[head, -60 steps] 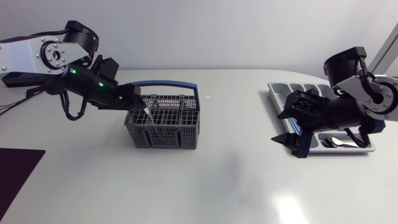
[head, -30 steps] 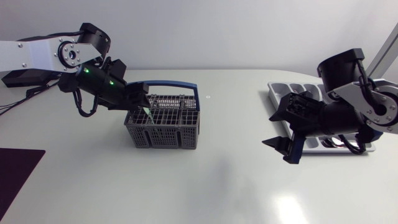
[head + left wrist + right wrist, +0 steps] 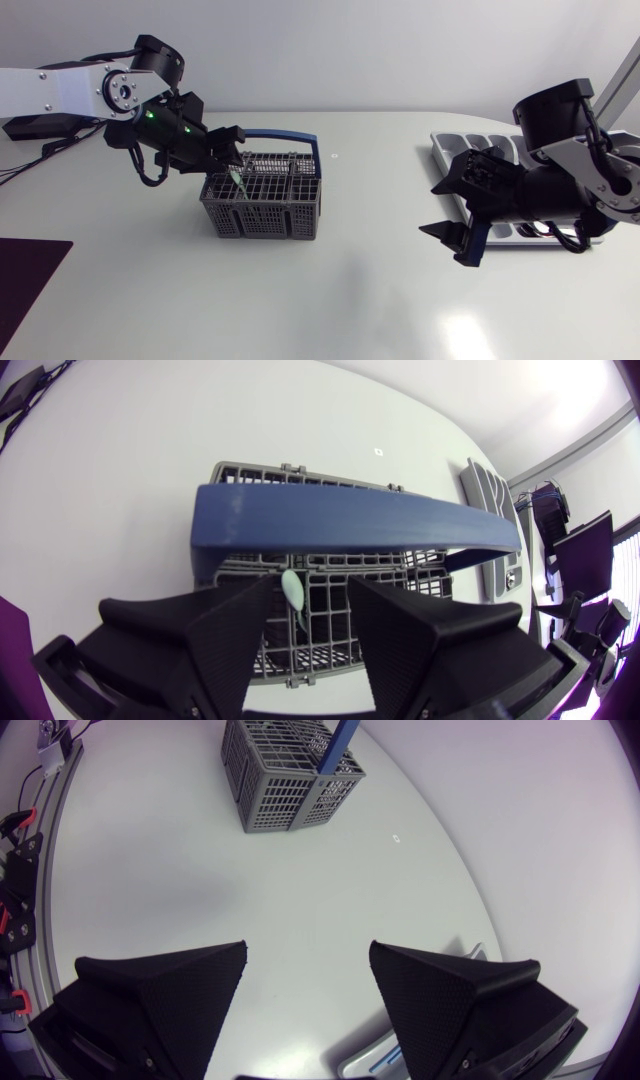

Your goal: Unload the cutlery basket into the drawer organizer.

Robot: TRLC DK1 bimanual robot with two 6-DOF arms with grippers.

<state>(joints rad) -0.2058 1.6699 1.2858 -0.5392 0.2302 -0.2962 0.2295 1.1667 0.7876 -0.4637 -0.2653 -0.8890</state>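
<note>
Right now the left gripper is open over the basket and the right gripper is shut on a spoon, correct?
No: the right wrist view shows the right gripper open and empty. The left gripper is open over the basket.

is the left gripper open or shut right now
Open. The left gripper has its fingers wide apart above the basket, with a pale green utensil in the gap.

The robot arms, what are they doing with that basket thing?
They're emptying a grey cutlery basket into a drawer organizer. The left gripper hangs over the basket, open, with a pale green utensil standing between its fingers, not gripped yet. The right gripper is open and empty, above the table next to the organizer.
</note>
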